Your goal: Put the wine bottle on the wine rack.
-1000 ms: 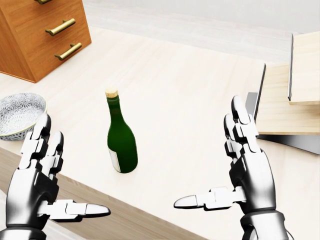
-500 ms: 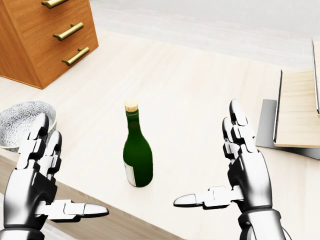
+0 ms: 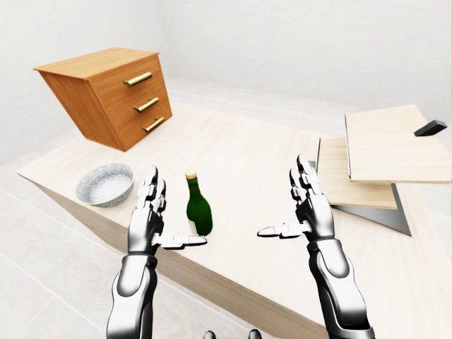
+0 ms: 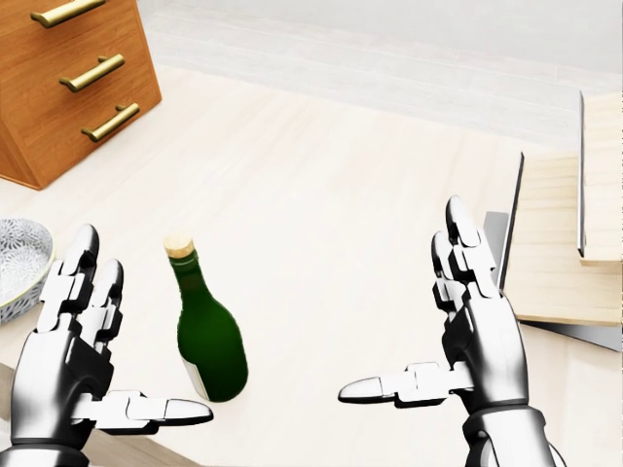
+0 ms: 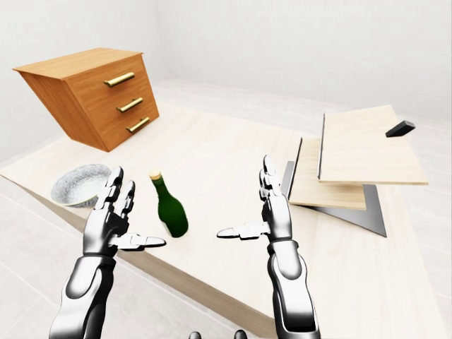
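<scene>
both splayed hands flanking wine bottle (image 4: 208, 347)

bright, even, shadowless simulator render; sharp throughout (specular sheen on metal hands, tilted horizon in eye views)

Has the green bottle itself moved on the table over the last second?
Cannot tell. The wine bottle slid left in the head view, but the drawer cabinet shifted left too, so the camera moved.
</scene>
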